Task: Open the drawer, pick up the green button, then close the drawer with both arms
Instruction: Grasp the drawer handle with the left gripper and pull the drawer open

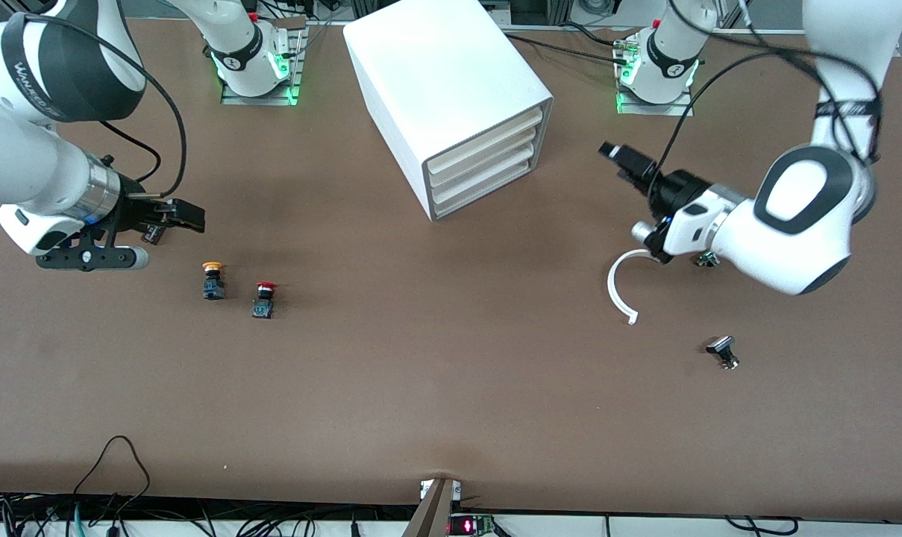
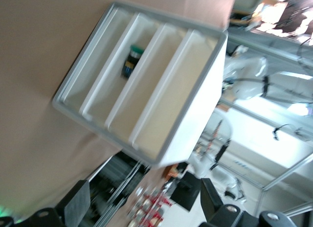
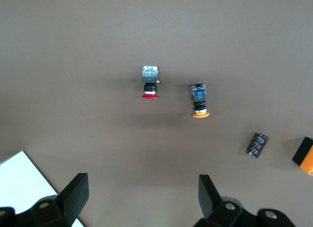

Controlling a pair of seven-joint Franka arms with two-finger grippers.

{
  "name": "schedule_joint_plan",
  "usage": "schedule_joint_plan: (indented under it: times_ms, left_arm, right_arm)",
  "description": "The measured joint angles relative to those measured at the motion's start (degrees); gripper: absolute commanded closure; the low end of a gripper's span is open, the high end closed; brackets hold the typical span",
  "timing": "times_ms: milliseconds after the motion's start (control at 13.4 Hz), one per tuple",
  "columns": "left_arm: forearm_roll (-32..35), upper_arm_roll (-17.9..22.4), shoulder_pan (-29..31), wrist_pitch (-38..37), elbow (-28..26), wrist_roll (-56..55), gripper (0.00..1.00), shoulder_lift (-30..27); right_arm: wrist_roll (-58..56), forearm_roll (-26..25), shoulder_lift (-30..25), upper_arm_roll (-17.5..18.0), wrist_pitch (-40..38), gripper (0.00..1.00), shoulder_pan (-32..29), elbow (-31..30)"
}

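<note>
- The left gripper (image 1: 613, 154) hangs over the desk (image 1: 451, 388) toward the left arm's end, its fingers (image 2: 78, 205) released wide with nothing between them, pointing at the cabinet's open compartments.
- The right gripper (image 1: 186, 216) hangs over the desk toward the right arm's end; its fingers (image 3: 76, 192) are also spread and hold nothing.
- In the left wrist view the button (image 2: 131, 60) with its green cap lies inside the cabinet (image 1: 451, 97), in one of the inner compartments; which one cannot be told for sure.
- The drawer (image 1: 484, 192), lowest of four, sits flush with the three above it in the front view.
- The orange-capped button (image 1: 213, 280) and the red-capped button (image 1: 264, 298) lie side by side on the desk, nearer the front camera than the right gripper.
- A small dark cylinder (image 3: 257, 145) lies near the orange-capped one.
- A white curved strip (image 1: 619, 287) lies on the desk beside the left arm's wrist, and a small dark part (image 1: 723, 350) lies nearer the front camera than it.
</note>
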Motion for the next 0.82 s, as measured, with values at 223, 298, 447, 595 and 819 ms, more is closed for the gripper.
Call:
schedule_joint_plan:
  times_ms: [223, 298, 447, 595, 819]
  left_arm:
    - [-2.1, -0.2, -2.3, 8.5, -0.6, 10.4, 0.01, 6.4]
    - [-3.4, -0.2, -3.1, 10.1, -1.5, 14.5, 0.01, 7.7]
    - [-7.7, -0.2, -3.5, 12.0, -4.5, 23.8, 0.01, 9.7]
    - [-12.4, -0.2, -3.7, 14.6, -8.5, 32.5, 0.01, 11.0]
    - [-15.9, -0.3, -5.6, 15.9, -13.2, 38.8, 0.01, 11.9]
  right_arm:
    - [3.7, 0.1, 1.7, 0.1, 1.6, 0.01, 1.8, 0.0]
    - [4.6, 0.5, 2.3, 0.1, 2.2, 0.01, 2.2, 0.0]
    - [7.3, 1.5, 3.3, 0.1, 2.8, 0.01, 2.6, 0.0]
    - [10.1, 2.2, 4.1, 0.1, 3.3, 0.01, 3.6, 0.0]
    - [12.5, 2.3, 4.8, 0.1, 4.4, 0.01, 5.0, 0.0]
